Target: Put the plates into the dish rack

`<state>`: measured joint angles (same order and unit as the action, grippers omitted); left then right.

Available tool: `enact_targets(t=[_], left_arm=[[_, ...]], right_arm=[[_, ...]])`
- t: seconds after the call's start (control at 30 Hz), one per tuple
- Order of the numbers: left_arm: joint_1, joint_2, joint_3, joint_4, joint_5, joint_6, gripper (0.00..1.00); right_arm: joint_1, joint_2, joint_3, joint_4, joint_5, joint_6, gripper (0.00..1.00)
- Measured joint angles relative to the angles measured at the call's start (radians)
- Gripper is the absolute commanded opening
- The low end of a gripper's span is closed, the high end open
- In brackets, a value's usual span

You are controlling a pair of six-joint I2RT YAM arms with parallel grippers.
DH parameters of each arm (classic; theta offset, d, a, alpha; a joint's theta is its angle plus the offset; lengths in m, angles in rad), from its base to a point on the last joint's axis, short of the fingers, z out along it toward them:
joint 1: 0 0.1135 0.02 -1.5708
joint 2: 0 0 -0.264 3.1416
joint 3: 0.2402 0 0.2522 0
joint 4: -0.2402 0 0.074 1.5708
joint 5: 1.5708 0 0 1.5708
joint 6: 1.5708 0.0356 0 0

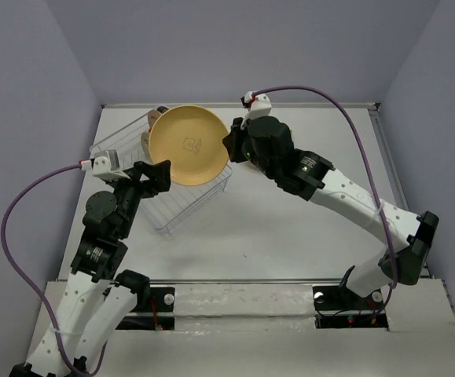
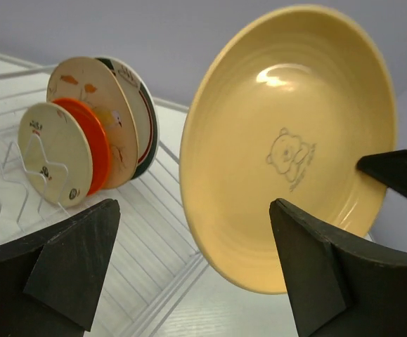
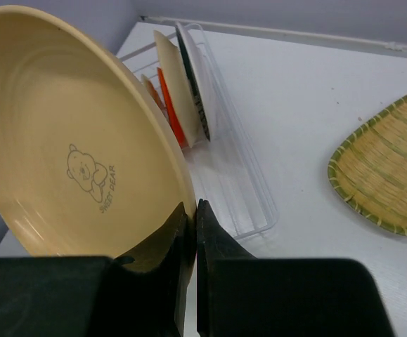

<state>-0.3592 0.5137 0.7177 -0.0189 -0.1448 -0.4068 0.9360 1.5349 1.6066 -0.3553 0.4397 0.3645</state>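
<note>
My right gripper (image 3: 192, 210) is shut on the rim of a tan round plate (image 3: 62, 140) with a bear print and holds it on edge above the white wire dish rack (image 1: 181, 210). The plate (image 1: 188, 145) hides much of the rack from above. My left gripper (image 2: 196, 260) is open and empty, just in front of the plate's (image 2: 287, 147) lower rim. Several plates stand in the rack (image 2: 147, 246): a small cream one (image 2: 52, 158), an orange-red one (image 2: 91, 140), a larger cream one (image 2: 94, 95) and a white one with a dark-green rim (image 2: 145, 119).
A squarish yellow woven-look plate (image 3: 389, 172) lies flat on the white table to the right of the rack (image 3: 245, 189). Grey walls close in the table at the back and on both sides.
</note>
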Motion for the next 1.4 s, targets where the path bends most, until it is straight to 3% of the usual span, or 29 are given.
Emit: enact_targets(t=[0.13, 0.23, 0.27, 0.33, 0.4, 0.43, 0.5, 0.57, 0.7, 0.8, 0.87, 0.9, 0.93, 0.97, 1.03, 1.2, 1.33, 1.4], left_arm=[[0.023, 0.042, 0.000, -0.021, 0.058, -0.033, 0.96], [0.030, 0.057, 0.000, -0.023, 0.082, -0.053, 0.55], [0.031, 0.058, 0.000, -0.019, 0.096, -0.060, 0.24], [0.033, 0.048, 0.000, 0.001, 0.141, -0.077, 0.06], [0.034, 0.021, -0.004, 0.040, 0.186, -0.099, 0.05], [0.037, 0.005, -0.006, 0.039, 0.191, -0.096, 0.05], [0.047, -0.009, -0.009, 0.047, 0.214, -0.098, 0.05], [0.046, -0.014, -0.010, 0.057, 0.289, -0.089, 0.06], [0.047, -0.030, -0.018, 0.058, 0.394, -0.069, 0.05], [0.047, -0.035, -0.018, 0.050, 0.456, -0.056, 0.05], [0.047, -0.042, -0.016, 0.032, 0.480, -0.046, 0.16], [0.047, -0.045, -0.015, 0.021, 0.491, -0.043, 0.37], [0.047, -0.046, -0.007, -0.003, 0.494, -0.048, 0.48], [0.047, -0.048, 0.009, -0.020, 0.491, -0.042, 0.73], [0.042, -0.049, 0.043, -0.051, 0.469, -0.010, 0.96], [0.042, -0.067, 0.129, -0.160, 0.259, 0.053, 0.99], [0.040, -0.143, 0.131, -0.224, 0.039, 0.090, 0.99], [0.040, -0.199, 0.126, -0.246, -0.063, 0.101, 0.99]], right_arm=[[0.000, -0.044, -0.002, 0.023, -0.101, 0.000, 0.07], [0.000, -0.061, -0.029, 0.051, -0.175, 0.005, 0.07], [-0.001, -0.064, -0.041, 0.056, -0.195, 0.008, 0.07], [-0.005, -0.063, -0.062, 0.058, -0.224, 0.006, 0.08], [-0.021, -0.061, -0.079, 0.056, -0.233, 0.015, 0.23], [-0.040, -0.061, -0.084, 0.066, -0.265, 0.025, 0.49], [-0.077, -0.066, -0.086, 0.091, -0.378, 0.039, 0.69], [-0.130, -0.075, -0.115, 0.147, -0.537, 0.041, 0.81], [-0.242, -0.075, -0.158, 0.193, -0.850, 0.032, 0.84], [-0.270, -0.072, -0.164, 0.207, -1.048, -0.005, 0.40], [-0.272, -0.071, -0.164, 0.217, -1.146, -0.013, 0.07], [-0.271, -0.072, -0.164, 0.224, -1.187, -0.024, 0.07], [-0.266, -0.072, -0.164, 0.232, -1.209, -0.036, 0.07], [-0.267, -0.069, -0.164, 0.239, -1.231, -0.043, 0.07], [-0.274, -0.057, -0.164, 0.254, -1.282, -0.023, 0.07], [-0.256, 0.018, -0.090, 0.247, -1.244, 0.017, 0.07], [-0.215, 0.139, 0.064, 0.198, -1.067, 0.029, 0.07], [-0.174, 0.221, 0.175, 0.169, -0.904, 0.025, 0.07]])
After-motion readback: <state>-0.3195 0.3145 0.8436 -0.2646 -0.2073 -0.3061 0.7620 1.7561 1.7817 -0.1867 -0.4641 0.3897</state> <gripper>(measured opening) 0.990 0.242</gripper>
